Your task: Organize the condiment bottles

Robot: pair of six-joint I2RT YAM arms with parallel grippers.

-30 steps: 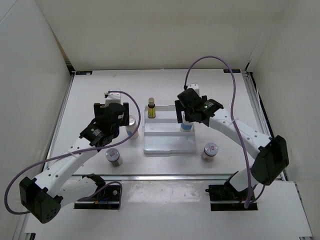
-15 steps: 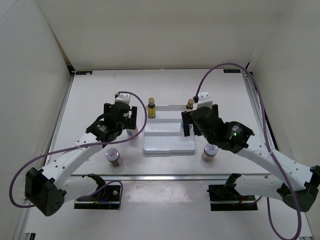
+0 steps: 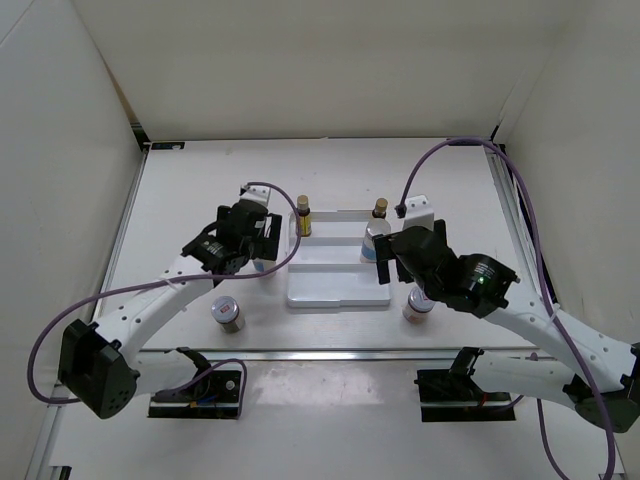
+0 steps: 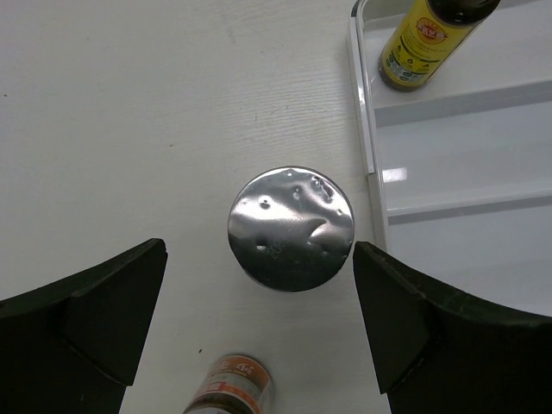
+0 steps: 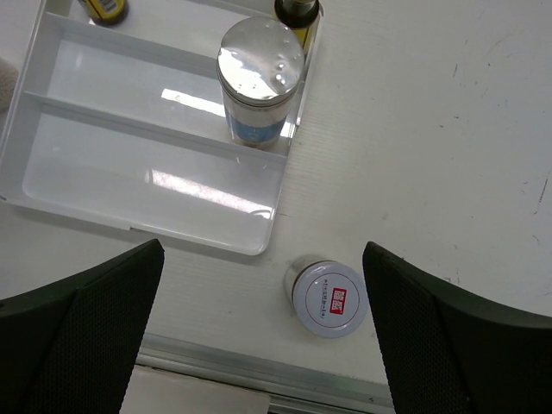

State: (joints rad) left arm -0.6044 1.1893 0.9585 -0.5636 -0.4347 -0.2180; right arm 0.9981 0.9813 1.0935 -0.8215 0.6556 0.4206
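Note:
Looking down in the left wrist view, a silver-lidded cylinder [image 4: 291,228] stands on the table just left of the white tray [image 4: 366,129]. My left gripper [image 4: 257,250] is open above it, one finger on each side and neither touching. A dark bottle with a yellow label [image 4: 429,39] stands in the tray's back row. A second silver-lidded cylinder [image 5: 259,78] stands in the tray's middle row. My right gripper [image 5: 263,248] is open and empty above the tray's near right corner, with a red-marked jar [image 5: 329,297] below it on the table.
A second dark bottle [image 3: 380,208] stands at the tray's back right. Another squat jar [image 3: 227,313] sits on the table near the left arm, and shows in the left wrist view as the jar [image 4: 231,384]. A metal rail [image 5: 259,379] runs along the near table edge.
My right gripper has drawn back from the silver-lidded cylinder in the tray toward the near right. My left gripper has moved right, over the cylinder beside the tray.

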